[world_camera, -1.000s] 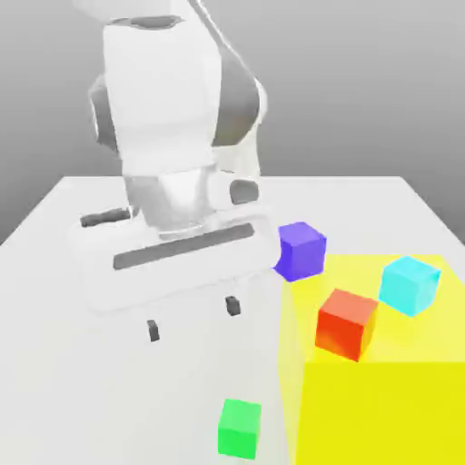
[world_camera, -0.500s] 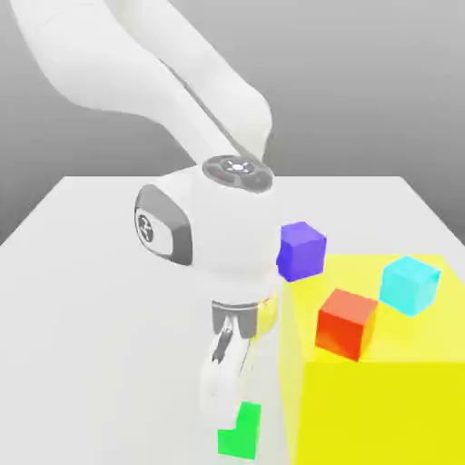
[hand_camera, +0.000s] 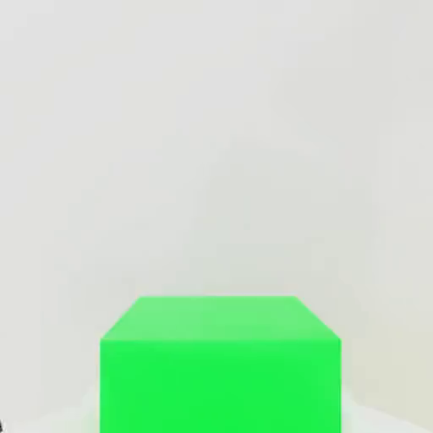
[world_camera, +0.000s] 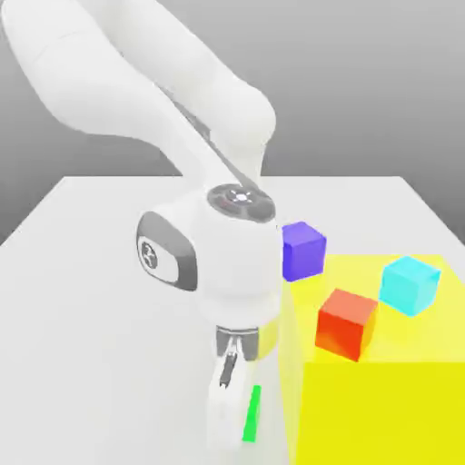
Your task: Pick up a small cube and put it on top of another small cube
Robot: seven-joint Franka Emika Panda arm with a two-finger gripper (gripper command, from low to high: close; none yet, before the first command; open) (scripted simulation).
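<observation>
Your gripper (world_camera: 238,413) is open around the green cube (world_camera: 252,416) at table level; gripping, lifting and placing onto the red cube (world_camera: 345,324) remain.

We see the pincer (world_camera: 234,420) down at the green cube (world_camera: 252,416) beside the yellow block (world_camera: 381,400), red cube (world_camera: 345,323) on top.

My gripper (world_camera: 238,413) is down on the white table (world_camera: 82,272), open around the green cube (world_camera: 252,416). In the exterior view, the big yellow block (world_camera: 381,400) rises as a wall just beside me at three o'clock. On its top stand the red-orange cube (world_camera: 345,324) and the cyan cube (world_camera: 410,284), close together. The purple-blue cube (world_camera: 301,251) sits at one o'clock. From nine to eleven o'clock the table lies bare.
</observation>
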